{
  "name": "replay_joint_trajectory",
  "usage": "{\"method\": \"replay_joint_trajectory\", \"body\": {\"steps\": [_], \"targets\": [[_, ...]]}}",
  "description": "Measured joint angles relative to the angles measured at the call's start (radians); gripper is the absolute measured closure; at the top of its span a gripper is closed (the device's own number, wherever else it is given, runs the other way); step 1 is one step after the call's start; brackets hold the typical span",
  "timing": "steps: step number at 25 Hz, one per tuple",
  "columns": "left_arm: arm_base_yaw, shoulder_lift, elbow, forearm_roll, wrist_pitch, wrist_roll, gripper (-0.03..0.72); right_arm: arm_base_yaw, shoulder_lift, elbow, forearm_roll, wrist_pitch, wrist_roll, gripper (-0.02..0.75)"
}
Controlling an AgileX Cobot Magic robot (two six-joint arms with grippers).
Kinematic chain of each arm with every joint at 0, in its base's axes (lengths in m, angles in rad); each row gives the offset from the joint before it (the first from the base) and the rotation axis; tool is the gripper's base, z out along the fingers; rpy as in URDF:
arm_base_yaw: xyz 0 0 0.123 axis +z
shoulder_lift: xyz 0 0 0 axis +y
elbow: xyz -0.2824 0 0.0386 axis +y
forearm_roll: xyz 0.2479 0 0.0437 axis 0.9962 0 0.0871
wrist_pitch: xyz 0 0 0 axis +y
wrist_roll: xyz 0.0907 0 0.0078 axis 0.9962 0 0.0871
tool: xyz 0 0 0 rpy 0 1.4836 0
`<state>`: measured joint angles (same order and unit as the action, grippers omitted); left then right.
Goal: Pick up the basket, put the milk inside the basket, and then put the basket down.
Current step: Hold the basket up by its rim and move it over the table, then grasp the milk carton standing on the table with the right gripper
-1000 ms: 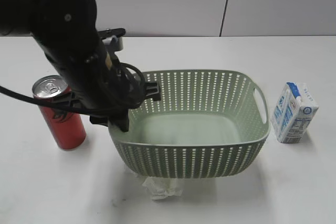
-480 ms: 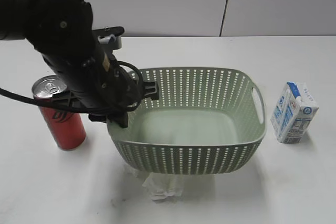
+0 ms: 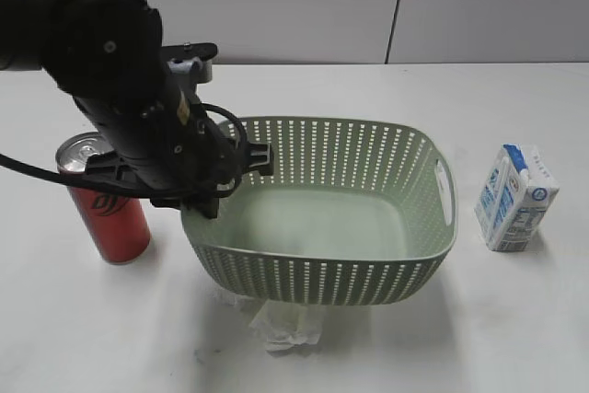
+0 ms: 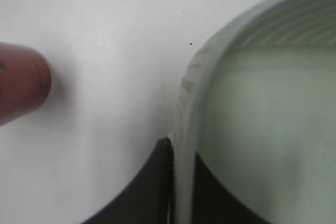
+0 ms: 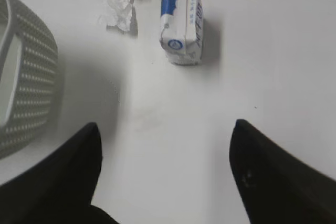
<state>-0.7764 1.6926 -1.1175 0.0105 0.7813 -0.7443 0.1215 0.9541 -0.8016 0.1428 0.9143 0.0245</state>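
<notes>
The left arm's bulk hides most of the left pincer [image 3: 241, 165] in the exterior view; only a dark tip shows at the near-left rim of the basket [image 3: 322, 209]. In the left wrist view the two dark fingers [image 4: 152, 182] sit at the bottom edge, one outside and one inside the basket wall, closed tight on the rim, and the picture is too blurred to show more. The basket's shadow falls on the bench [image 3: 386, 356] beneath it, with a crumpled white paper scrap [image 3: 285, 329] partly tucked under its front edge; it appears raised and tilted, though contact with the bench cannot be settled.

The basket is pale sage-green plastic, rectangular with rounded corners, its walls pierced by rows of small slots, a cut-out handle on the right end. Nothing lies inside it.

The milk [image 3: 515, 198] stands on the bench well to the right of the basket, a small white and blue gable-top carton. The right pincer [image 5: 165, 171] hangs above the bench short of the carton, its two dark fingers spread wide and holding nothing. A red soda can [image 3: 103, 198] stands just left of the left arm, partly covered by it.
</notes>
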Motion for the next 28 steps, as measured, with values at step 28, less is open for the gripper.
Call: {"method": "replay_joint_trajectory", "body": {"steps": [28], "targets": [[0.0, 0.0, 0.0, -0.045, -0.049, 0.0, 0.681, 0.0, 0.813, -0.147, -0.018, -0.396, -0.046, 0.321]]}}
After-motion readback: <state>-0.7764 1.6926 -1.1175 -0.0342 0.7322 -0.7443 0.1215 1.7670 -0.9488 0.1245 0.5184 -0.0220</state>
